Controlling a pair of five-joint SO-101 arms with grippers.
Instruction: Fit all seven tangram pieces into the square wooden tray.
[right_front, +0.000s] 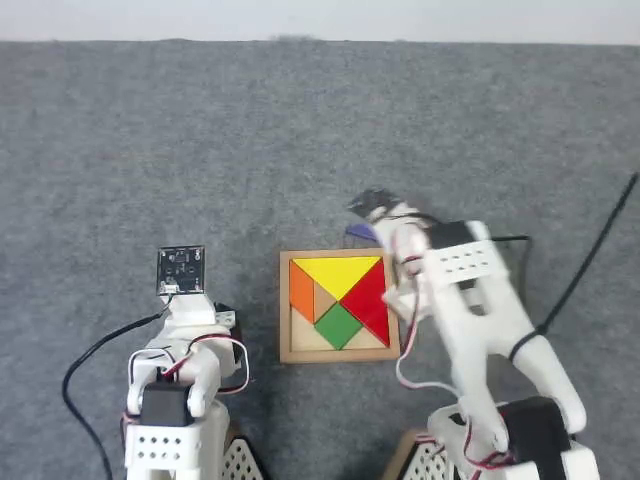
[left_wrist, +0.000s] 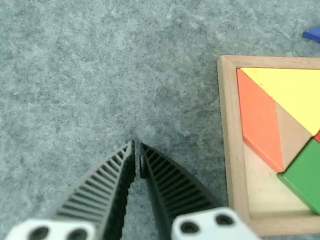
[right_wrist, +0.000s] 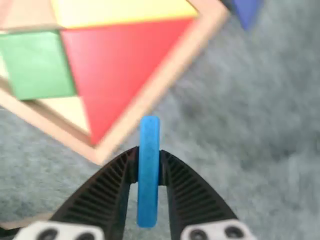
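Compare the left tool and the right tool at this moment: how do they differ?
The left tool is shut on nothing; the right tool grips a blue piece on edge. The left tool sits over bare grey mat, the right tool just off the rim of the tray by the red triangle. Both have black ribbed fingers.

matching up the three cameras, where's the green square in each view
High view: green square low in the middle of the wooden tray, below the yellow triangle.
Left wrist view: green square beside the orange piece in the tray.
Right wrist view: green square against the red triangle, beyond the blue piece in the right tool.
Shared landmark: the yellow triangle.
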